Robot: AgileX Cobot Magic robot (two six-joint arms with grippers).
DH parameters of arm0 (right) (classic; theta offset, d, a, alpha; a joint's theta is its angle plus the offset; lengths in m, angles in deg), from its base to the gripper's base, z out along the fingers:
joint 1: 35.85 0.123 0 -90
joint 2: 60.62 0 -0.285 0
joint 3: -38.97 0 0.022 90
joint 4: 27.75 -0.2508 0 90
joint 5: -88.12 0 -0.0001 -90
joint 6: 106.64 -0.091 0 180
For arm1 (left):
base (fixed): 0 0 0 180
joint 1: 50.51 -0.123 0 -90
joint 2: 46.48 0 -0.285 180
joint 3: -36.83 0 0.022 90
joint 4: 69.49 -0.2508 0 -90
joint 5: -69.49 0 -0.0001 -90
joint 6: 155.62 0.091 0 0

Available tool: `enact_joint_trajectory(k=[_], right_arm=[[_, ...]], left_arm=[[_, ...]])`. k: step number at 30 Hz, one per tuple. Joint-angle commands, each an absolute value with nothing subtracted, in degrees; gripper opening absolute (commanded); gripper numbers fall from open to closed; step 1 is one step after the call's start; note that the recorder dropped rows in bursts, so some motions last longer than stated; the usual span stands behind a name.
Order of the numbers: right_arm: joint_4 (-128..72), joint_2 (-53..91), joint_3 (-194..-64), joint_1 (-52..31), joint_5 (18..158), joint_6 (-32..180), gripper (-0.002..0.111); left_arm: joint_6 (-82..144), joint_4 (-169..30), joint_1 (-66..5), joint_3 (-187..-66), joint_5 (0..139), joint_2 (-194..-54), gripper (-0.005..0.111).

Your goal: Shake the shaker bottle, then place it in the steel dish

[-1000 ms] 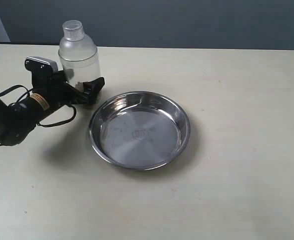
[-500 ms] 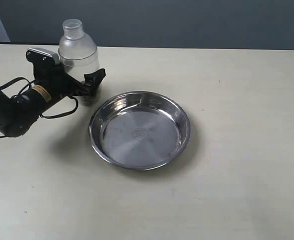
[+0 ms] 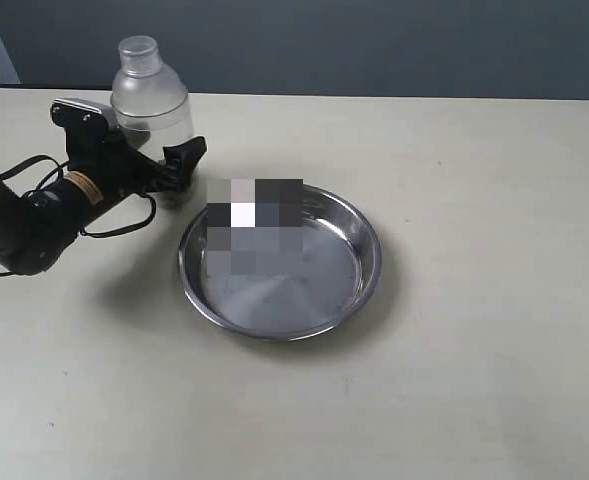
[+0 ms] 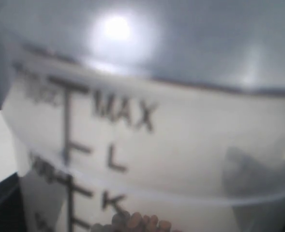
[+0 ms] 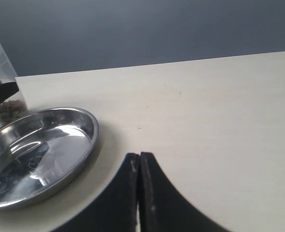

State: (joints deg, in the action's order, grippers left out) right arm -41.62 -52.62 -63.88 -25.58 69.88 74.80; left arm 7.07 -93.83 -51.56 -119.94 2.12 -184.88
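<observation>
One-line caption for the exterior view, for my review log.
Left gripper grips the shaker bottle beside the steel dish on the table.

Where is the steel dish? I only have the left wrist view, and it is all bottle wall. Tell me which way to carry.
Observer: In the exterior view, the steel dish lies on the table to the right of the shaker bottle and nearer the camera. There is a small gap between them.
Operator: Good. Now report the right hand, so I know it is out of the way.
Observer: The right hand is shut, its fingers pressed together above bare table. The dish sits between it and the bottle, which the left hand grips around the lower body.
</observation>
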Motion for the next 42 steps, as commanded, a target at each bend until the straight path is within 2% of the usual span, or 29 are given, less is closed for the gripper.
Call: enact_joint_trajectory(k=[1,2,3,11,18,30,42], right_arm=[[-41.6,-52.8,-63.8,-25.5,70.5,74.8,-0.001],[-41.6,-52.8,-63.8,-25.5,70.5,74.8,-0.001],[-41.6,-52.8,-63.8,-25.5,70.5,74.8,-0.001],[-41.6,-52.8,-63.8,-25.5,70.5,74.8,-0.001],[-41.6,-52.8,-63.8,-25.5,70.5,74.8,-0.001],[-41.6,-52.8,-63.8,-25.5,70.5,74.8,-0.001],[-41.6,-52.8,-63.8,-25.5,70.5,74.8,-0.001]], left_arm=[[6.6,-98.4,-51.5,-120.1,3.3,-185.1,0.025],[6.6,-99.9,-51.5,-120.1,3.6,-185.1,0.008],[6.8,-101.4,-51.5,-120.1,3.8,-185.1,0.001],[6.4,-103.2,-51.6,-118.0,8.9,-185.1,0.0],[10.7,-92.9,-52.2,-109.9,-0.5,-185.1,0.0],[14.5,-92.4,-57.9,-97.2,-0.5,-184.9,0.0],[14.5,-93.3,-57.9,-95.5,-0.5,-178.8,0.0]])
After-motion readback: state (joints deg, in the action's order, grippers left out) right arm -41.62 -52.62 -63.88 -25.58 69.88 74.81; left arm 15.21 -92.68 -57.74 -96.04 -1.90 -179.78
